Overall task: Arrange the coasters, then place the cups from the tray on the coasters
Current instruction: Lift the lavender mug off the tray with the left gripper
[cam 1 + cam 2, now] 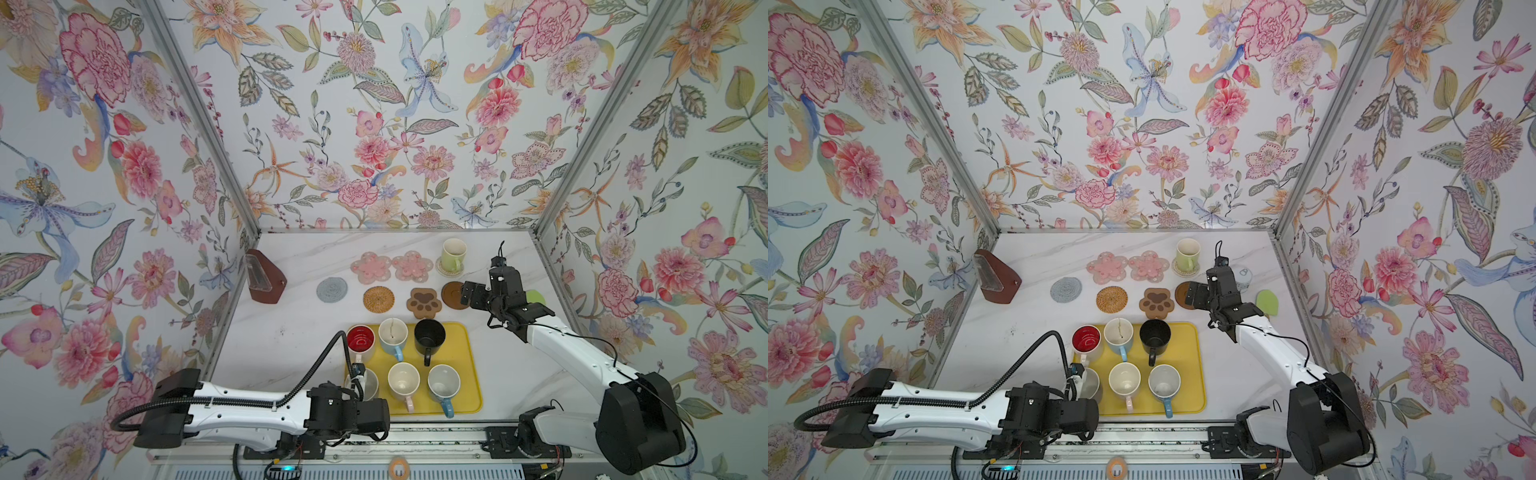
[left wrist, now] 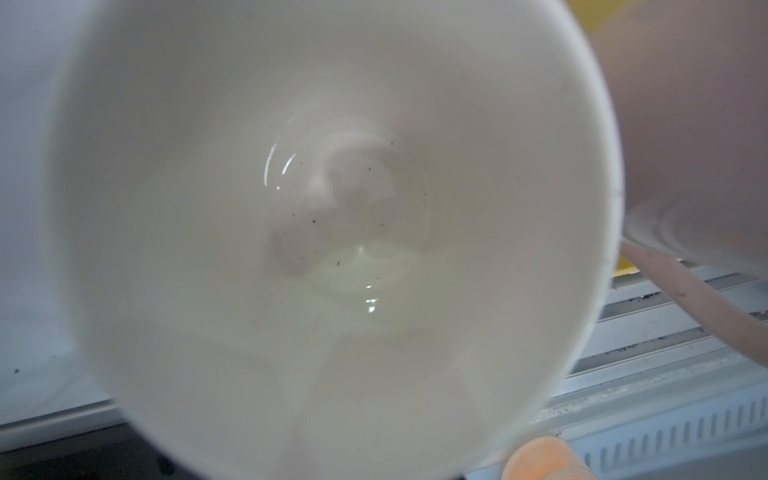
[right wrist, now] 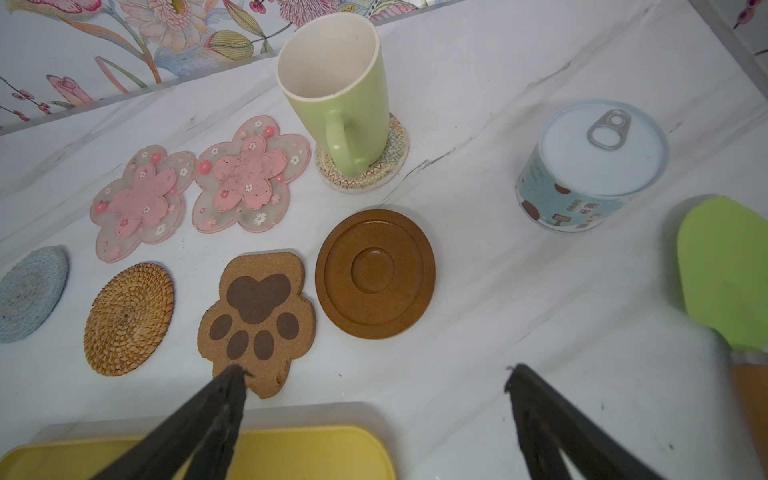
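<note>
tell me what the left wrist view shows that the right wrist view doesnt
Left wrist only: the lilac cup, its white inside filling the frame, and the pink cup beside it. Right wrist only: six bare coasters, the light green cup on the pale woven coaster, a can, a green spatula, the open right claw. Both: the yellow tray and white table.
</note>
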`<state>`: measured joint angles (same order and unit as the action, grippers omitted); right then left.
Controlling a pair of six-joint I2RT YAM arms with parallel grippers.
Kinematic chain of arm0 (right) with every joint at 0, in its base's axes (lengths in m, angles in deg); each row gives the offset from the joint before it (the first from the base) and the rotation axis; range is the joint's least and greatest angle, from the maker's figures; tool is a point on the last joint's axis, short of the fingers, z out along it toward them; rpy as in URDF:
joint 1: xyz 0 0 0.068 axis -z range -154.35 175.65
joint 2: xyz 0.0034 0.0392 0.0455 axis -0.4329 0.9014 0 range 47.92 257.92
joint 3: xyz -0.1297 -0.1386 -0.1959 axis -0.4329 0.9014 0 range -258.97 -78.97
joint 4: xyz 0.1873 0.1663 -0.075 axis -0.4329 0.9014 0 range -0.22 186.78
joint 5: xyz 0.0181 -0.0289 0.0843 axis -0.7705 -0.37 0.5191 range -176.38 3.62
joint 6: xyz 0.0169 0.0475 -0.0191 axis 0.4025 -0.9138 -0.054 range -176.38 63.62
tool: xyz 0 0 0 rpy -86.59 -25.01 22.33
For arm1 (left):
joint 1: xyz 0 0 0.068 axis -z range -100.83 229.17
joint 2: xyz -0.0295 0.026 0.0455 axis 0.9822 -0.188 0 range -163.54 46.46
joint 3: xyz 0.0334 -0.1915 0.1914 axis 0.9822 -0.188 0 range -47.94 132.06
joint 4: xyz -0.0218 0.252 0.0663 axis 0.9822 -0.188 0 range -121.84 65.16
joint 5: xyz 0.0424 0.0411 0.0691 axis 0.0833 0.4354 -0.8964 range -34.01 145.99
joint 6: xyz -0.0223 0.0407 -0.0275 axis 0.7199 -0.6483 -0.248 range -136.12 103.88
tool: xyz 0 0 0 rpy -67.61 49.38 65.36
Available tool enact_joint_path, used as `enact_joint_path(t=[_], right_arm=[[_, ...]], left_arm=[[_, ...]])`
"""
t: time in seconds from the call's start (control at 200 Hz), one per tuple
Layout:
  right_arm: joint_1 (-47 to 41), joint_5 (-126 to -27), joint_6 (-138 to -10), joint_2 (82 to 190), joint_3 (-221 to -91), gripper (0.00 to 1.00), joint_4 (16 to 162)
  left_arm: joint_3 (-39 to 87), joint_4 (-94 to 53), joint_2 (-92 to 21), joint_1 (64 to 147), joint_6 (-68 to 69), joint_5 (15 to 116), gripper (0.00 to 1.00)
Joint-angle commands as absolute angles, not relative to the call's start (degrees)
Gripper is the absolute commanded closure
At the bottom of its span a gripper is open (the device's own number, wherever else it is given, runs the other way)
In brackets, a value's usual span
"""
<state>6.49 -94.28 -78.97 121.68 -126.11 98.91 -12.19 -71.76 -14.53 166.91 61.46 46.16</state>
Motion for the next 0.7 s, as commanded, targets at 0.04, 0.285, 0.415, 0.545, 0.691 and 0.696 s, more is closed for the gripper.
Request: enact_joint_path(t=[0.04, 0.285, 0.415, 0.545, 0.691, 0.696], right_arm=[[6.2, -93.8, -79.4, 122.9, -125.6, 0.01, 98.0], [6.2, -93.9, -79.2, 122.9, -125.9, 0.01, 98.5], [6.2, -94.2, -79.0, 122.5, -126.1, 0.01, 98.9], [6.2, -94.4, -78.8, 122.3, -126.3, 0.01, 99.2], [6.2, -94.5, -78.5, 122.3, -126.8, 0.01, 99.7], [6.2, -94.5, -78.5, 122.3, -126.9, 0.01, 99.8]], left_arm=[[-10.9, -76.1, -11.6, 166.3, 60.1, 41.8, 1.00], [-8.4, -81.5, -7.4, 166.4, 58.9, 37.5, 1.00], [-5.8, -85.0, -5.8, 166.1, 58.1, 35.3, 1.00], [-1.7, -88.3, -5.5, 165.8, 56.4, 33.4, 1.00], [3.3, -92.1, -5.5, 164.7, 53.9, 30.8, 1.00], [3.5, -92.2, -5.5, 164.7, 53.8, 30.7, 1.00]])
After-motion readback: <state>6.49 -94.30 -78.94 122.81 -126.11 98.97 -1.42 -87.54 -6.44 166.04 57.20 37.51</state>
